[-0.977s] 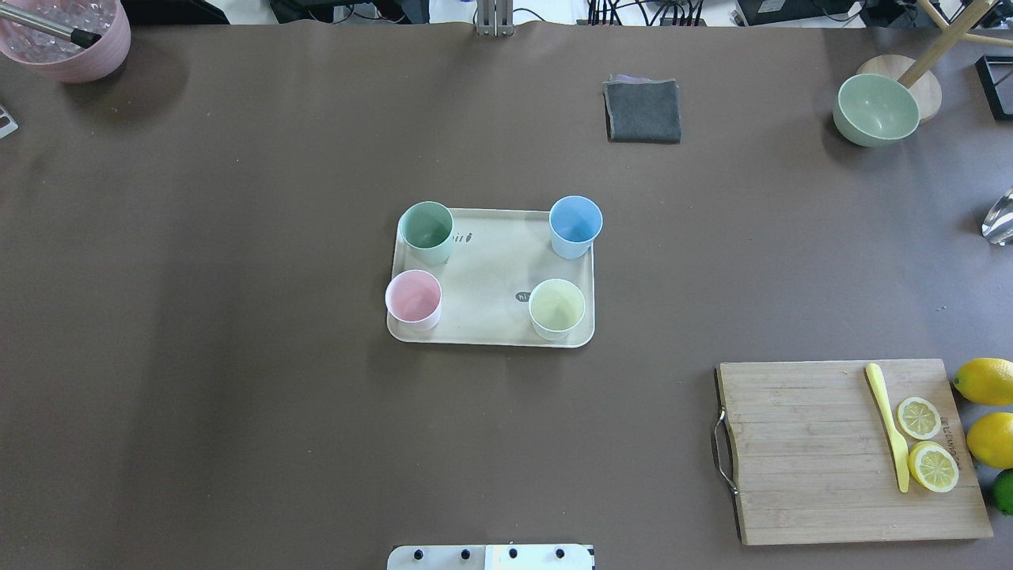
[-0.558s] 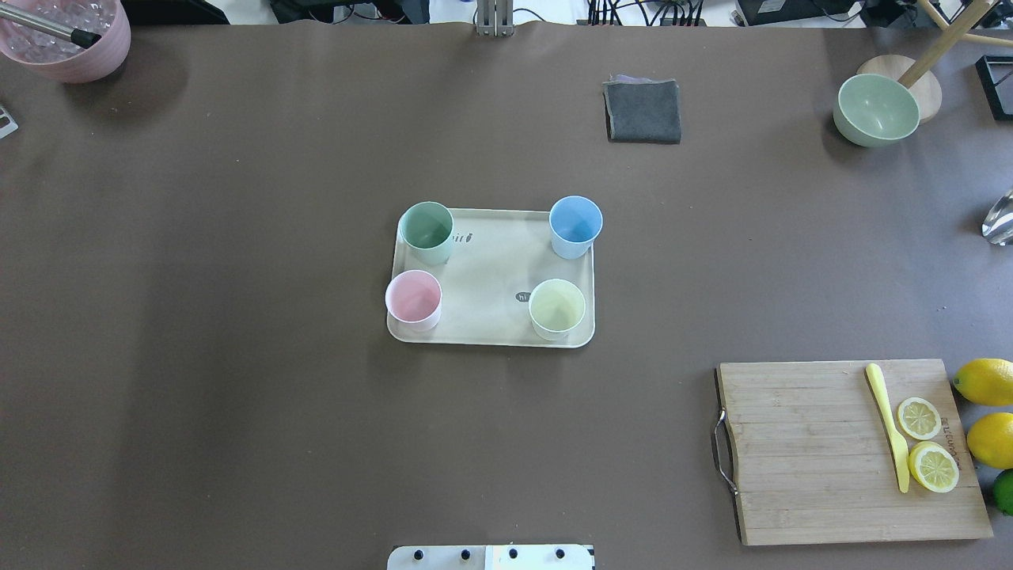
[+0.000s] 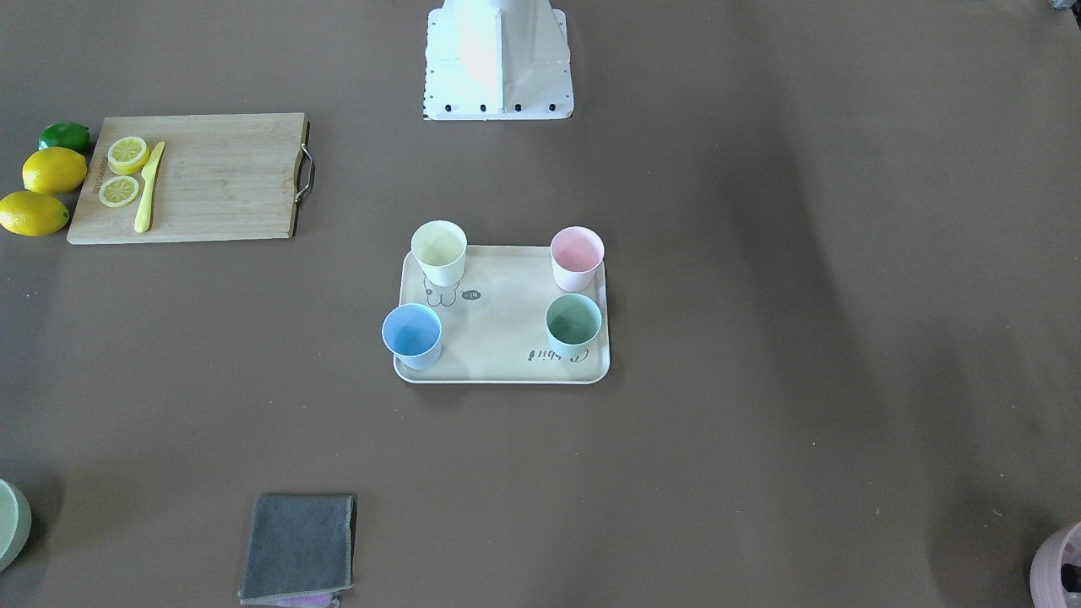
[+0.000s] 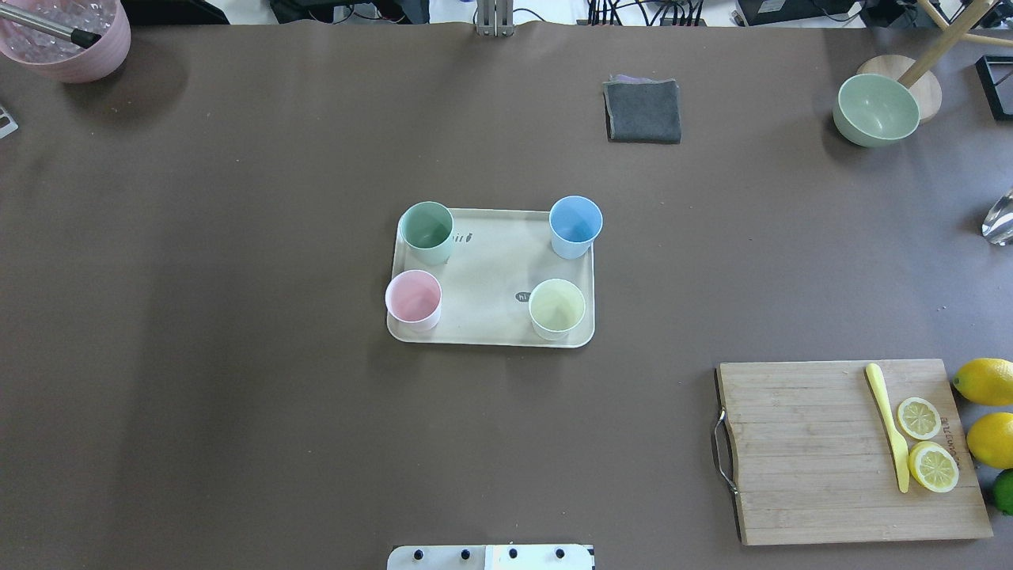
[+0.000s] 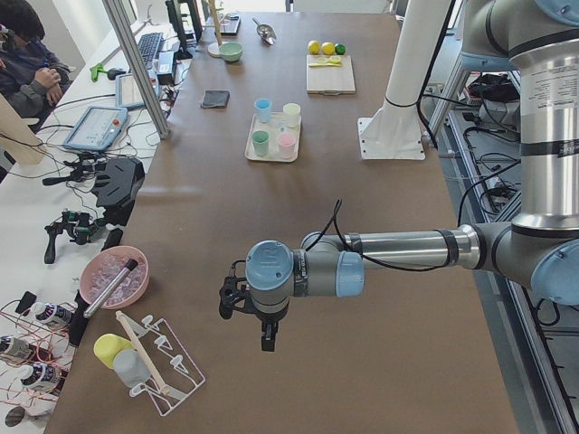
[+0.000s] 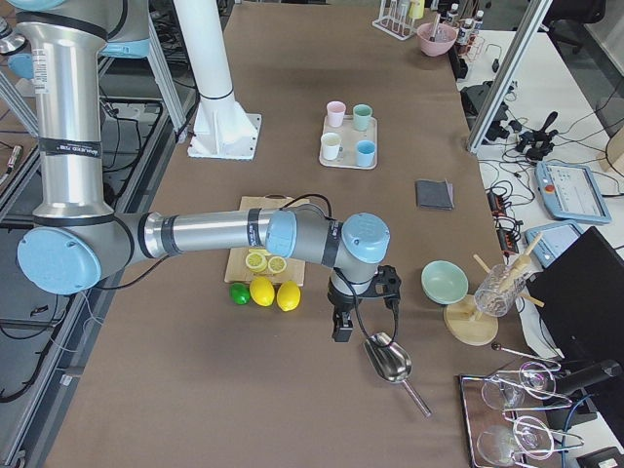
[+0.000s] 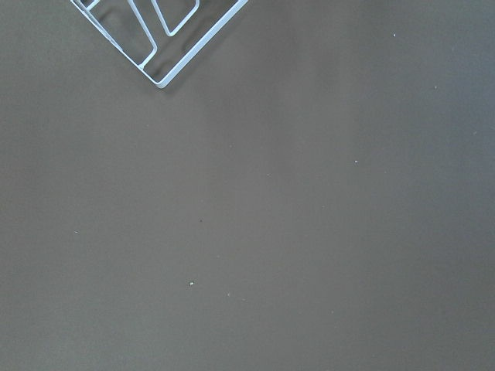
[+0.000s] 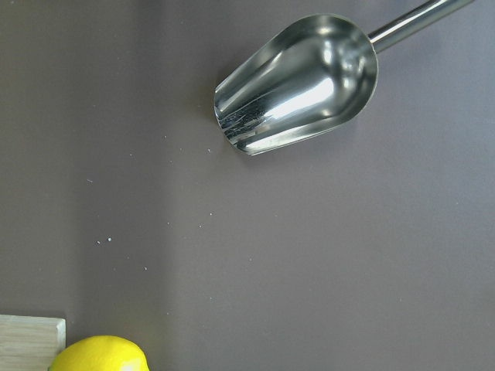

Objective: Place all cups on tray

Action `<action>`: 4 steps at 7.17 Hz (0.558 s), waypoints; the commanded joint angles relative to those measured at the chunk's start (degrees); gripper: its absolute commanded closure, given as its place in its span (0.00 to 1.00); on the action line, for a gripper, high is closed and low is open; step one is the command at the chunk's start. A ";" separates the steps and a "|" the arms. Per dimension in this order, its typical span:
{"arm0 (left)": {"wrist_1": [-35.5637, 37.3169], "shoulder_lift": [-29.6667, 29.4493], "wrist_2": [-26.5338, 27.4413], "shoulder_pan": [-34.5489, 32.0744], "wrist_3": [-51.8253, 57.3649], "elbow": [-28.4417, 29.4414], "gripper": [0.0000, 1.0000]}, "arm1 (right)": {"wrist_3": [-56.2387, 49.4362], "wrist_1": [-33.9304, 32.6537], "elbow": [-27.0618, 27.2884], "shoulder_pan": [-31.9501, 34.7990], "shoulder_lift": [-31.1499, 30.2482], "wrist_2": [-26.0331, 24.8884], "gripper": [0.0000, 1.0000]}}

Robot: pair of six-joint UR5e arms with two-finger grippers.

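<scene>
The cream tray [image 4: 491, 277] lies at the table's middle. All four cups stand upright on it: mint green [image 4: 426, 229] and light blue [image 4: 575, 224] at the far corners, pale pink [image 4: 413, 298] and pale yellow [image 4: 556, 308] at the near corners. The front view shows the same tray [image 3: 498, 312]. My left gripper [image 5: 265, 339] hangs over bare table far to the left, seen only in the left side view. My right gripper [image 6: 341, 331] hangs far to the right near the lemons, seen only in the right side view. I cannot tell whether either is open or shut.
A wooden cutting board [image 4: 823, 451] with a yellow knife and lemon slices lies at the near right, lemons [image 4: 985, 380] beside it. A grey cloth [image 4: 643, 111], a green bowl [image 4: 875, 108] and a mauve pot [image 4: 67, 39] stand at the back. A metal scoop [image 8: 302, 81] lies under the right wrist.
</scene>
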 commanded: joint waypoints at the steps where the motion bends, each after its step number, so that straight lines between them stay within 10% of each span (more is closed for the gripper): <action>1: -0.20 -0.08 0.02 0.00 0.02 -0.06 0.02 | -0.09 0.09 0.09 -0.09 0.00 0.16 0.00; 4: -0.20 -0.17 0.02 0.00 -0.07 -0.06 0.02 | -0.18 3.32 0.00 -0.09 -1.05 0.25 0.00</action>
